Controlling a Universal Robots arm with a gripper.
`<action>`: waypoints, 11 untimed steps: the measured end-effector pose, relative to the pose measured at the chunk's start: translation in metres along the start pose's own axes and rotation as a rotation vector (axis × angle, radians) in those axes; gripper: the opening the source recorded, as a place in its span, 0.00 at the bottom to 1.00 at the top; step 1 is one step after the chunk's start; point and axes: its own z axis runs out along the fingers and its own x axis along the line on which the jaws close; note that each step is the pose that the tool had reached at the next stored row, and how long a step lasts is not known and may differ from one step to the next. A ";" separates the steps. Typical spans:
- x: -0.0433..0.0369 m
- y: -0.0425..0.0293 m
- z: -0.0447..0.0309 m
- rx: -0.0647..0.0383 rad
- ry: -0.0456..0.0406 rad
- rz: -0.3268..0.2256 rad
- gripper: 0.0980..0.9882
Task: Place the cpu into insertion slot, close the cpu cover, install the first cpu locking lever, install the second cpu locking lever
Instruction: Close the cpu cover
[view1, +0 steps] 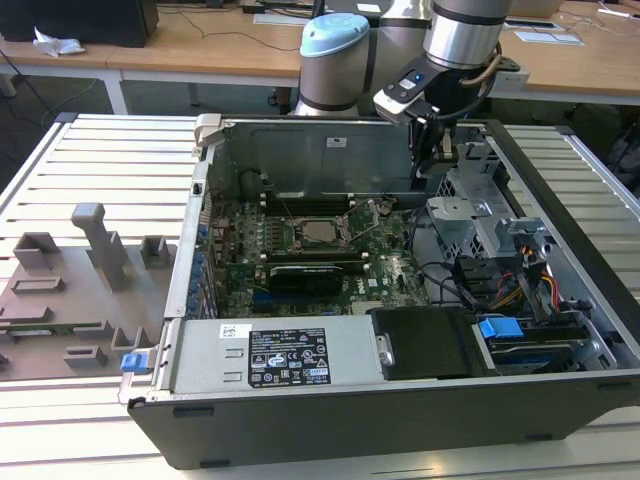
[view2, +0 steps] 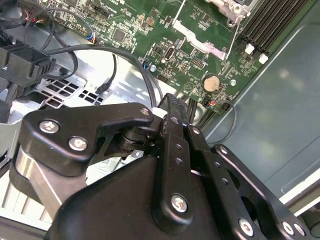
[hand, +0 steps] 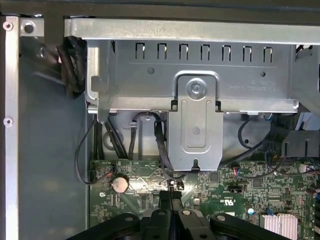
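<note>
In the exterior view the insertion slot (view1: 320, 234) sits mid-board on the green motherboard (view1: 390, 272). The cpu (view1: 321, 231) lies in it as a silvery-grey square. A metal frame around it looks like the cpu cover, but I cannot tell whether it lies flat. Thin wire levers (view1: 352, 212) stick up beside the slot. My gripper (view1: 441, 152) hangs to the exterior view's right of the slot, near the case's back wall. In both wrist views the gripper (view2: 172, 106) (hand: 171, 194) is shut with nothing in it, over the board's edge near a coin battery (view2: 211, 82) (hand: 119, 183).
A metal drive cage (view1: 470, 225) and cable bundles (view1: 500, 285) fill the case at the exterior view's right. The power supply (view1: 285, 355) lies along the front. A grey fixture tray (view1: 80, 290) stands outside the case at the left. A steel bracket (hand: 195, 125) faces the gripper.
</note>
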 end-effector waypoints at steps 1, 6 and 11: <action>0.0000 -0.0007 0.0005 0.000 0.0000 0.000 0.01; 0.0003 -0.0030 0.0070 0.000 -0.0001 0.000 0.01; 0.0005 -0.0030 0.0118 0.000 -0.0001 0.000 0.01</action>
